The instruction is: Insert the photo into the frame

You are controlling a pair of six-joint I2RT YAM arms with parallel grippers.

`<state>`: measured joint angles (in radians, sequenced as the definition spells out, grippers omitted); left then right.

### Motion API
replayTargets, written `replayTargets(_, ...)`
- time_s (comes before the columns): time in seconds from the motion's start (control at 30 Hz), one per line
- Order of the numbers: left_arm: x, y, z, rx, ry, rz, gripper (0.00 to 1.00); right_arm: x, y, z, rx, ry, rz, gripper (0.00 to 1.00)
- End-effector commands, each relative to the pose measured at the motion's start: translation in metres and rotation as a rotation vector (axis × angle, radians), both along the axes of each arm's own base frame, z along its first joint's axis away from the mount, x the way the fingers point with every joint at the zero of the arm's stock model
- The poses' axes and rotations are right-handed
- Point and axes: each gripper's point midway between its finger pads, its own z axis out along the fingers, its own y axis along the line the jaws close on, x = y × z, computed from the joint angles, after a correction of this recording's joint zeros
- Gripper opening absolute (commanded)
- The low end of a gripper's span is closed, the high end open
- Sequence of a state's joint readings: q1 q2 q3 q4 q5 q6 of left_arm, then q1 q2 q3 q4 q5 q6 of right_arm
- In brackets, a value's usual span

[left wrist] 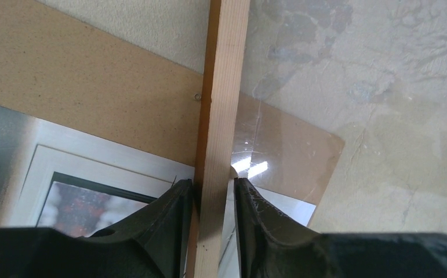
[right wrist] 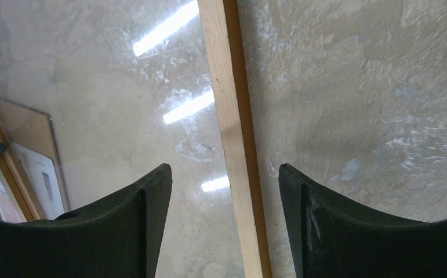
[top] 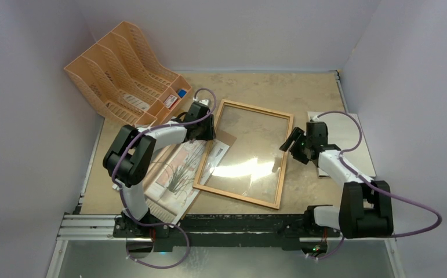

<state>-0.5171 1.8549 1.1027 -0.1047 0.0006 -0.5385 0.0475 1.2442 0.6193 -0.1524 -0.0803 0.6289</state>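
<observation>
Creasing concerns us if the thin brown wooden frame (top: 258, 109) drags over the paper plant photo (top: 177, 171) under its 8 o'clock edge; left gripper (left wrist: 212, 182) narrowly astride that edge, hold uncertain, right gripper (right wrist: 224, 168) wide, empty.

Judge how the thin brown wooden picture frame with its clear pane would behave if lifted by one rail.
Probably stiff: the thin brown wooden picture frame shows straight, unbowed rails. Its glare-streaked clear pane may be fragile and add weight. Gripped on one narrow rail, it would likely sag or twist.
</observation>
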Motion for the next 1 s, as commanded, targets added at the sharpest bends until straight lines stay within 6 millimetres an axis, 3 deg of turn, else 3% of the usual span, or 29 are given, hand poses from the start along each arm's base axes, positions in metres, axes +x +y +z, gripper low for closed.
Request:
replayTargets(0.0,-0.003,-0.002,0.007,-0.035,0.007,-0.016,0.37,0.004,0.012,-0.009,0.051,0.006,0.035,0.70)
replayTargets(0.17,-0.004,-0.012,0.018,-0.088,0.002,-0.039,0.40,0.014,0.023,-0.010,0.091,-0.008,0.090,0.70)
replayTargets(0.3,-0.008,-0.022,0.013,-0.134,0.035,-0.068,0.40,0.022,0.032,-0.015,0.130,0.003,0.130,0.68)
replayTargets(0.5,-0.012,-0.035,0.009,-0.205,0.060,-0.092,0.39,0.060,0.040,0.007,0.162,-0.107,0.158,0.66)
replayTargets(0.7,-0.007,-0.052,0.019,-0.281,0.037,-0.140,0.40,0.097,0.038,0.024,0.136,-0.171,0.147,0.65)
replayTargets(0.97,-0.005,-0.070,0.013,-0.323,0.055,-0.169,0.39,0.119,0.027,0.013,0.088,-0.171,0.106,0.64)
